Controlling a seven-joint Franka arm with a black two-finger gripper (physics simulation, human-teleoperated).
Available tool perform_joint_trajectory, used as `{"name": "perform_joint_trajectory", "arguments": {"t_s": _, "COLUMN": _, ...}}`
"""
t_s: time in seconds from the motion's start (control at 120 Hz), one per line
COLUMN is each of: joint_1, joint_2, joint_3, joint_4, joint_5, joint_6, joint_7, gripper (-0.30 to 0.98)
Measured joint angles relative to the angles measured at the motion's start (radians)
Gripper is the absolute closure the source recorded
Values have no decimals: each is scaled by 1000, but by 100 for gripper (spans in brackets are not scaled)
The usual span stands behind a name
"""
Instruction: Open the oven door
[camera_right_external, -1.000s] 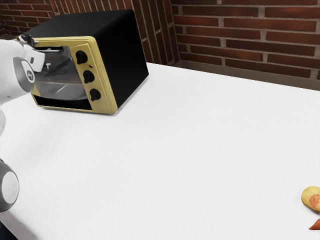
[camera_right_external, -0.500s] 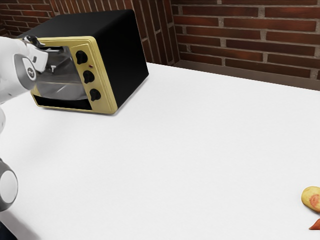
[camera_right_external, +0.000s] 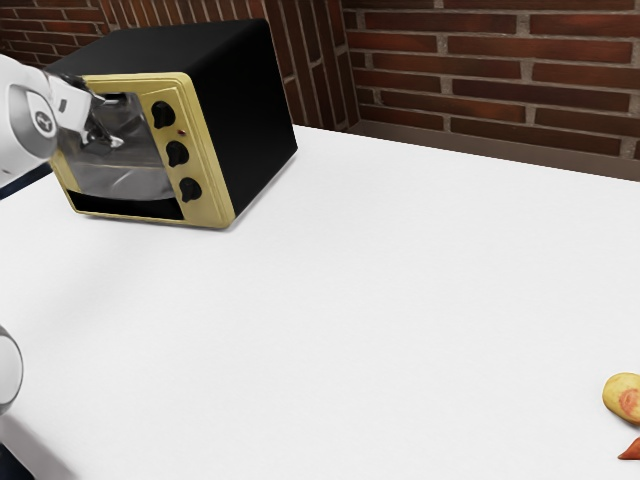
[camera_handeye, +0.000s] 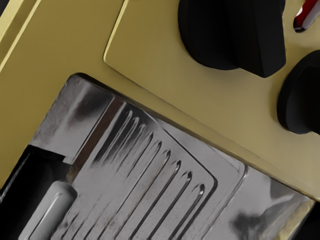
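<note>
Right, the gripper (camera_right_external: 104, 138) is up in front of the oven door (camera_right_external: 125, 182) (whether it's open or closed, I can't tell), with black knobs (camera_right_external: 177, 153) beside the door and the oven (camera_right_external: 243, 110) on the white table (camera_right_external: 350, 300).

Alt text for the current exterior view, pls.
A white robot arm enters from the view's left, its tool at the glass front of a black oven with a gold-coloured face and three dark knobs. The oven stands on a white table; behind is a brick wall. A yellowish, red-blotched item lies at lower right.
</note>
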Motion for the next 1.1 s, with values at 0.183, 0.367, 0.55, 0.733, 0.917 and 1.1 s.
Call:
{"name": "perform_joint_trajectory", "arguments": {"t_s": 0.183, "joint_1": 5, "joint_2": -60, "joint_3": 21, "joint_4": -40, "joint_5": -48, "joint_6": -69, "joint_7": -3, "gripper": 0}}
{"name": "perform_joint_trajectory", "arguments": {"t_s": 0.367, "joint_1": 14, "joint_2": -13, "joint_3": 28, "joint_4": -24, "joint_5": -50, "joint_6": -15, "joint_7": -13, "gripper": 0}}
{"name": "perform_joint_trajectory", "arguments": {"t_s": 0.55, "joint_1": 15, "joint_2": 5, "joint_3": 29, "joint_4": 8, "joint_5": -45, "joint_6": 58, "joint_7": -27, "gripper": 0}}
{"name": "perform_joint_trajectory", "arguments": {"t_s": 0.733, "joint_1": 16, "joint_2": 21, "joint_3": 26, "joint_4": 18, "joint_5": -44, "joint_6": 116, "joint_7": -39, "gripper": 0}}
{"name": "perform_joint_trajectory", "arguments": {"t_s": 0.917, "joint_1": 16, "joint_2": 55, "joint_3": 25, "joint_4": 19, "joint_5": -44, "joint_6": 179, "joint_7": -51, "gripper": 0}}
{"name": "perform_joint_trajectory", "arguments": {"t_s": 1.1, "joint_1": 4, "joint_2": 55, "joint_3": 16, "joint_4": 19, "joint_5": -44, "joint_6": 214, "joint_7": -60, "gripper": 0}}
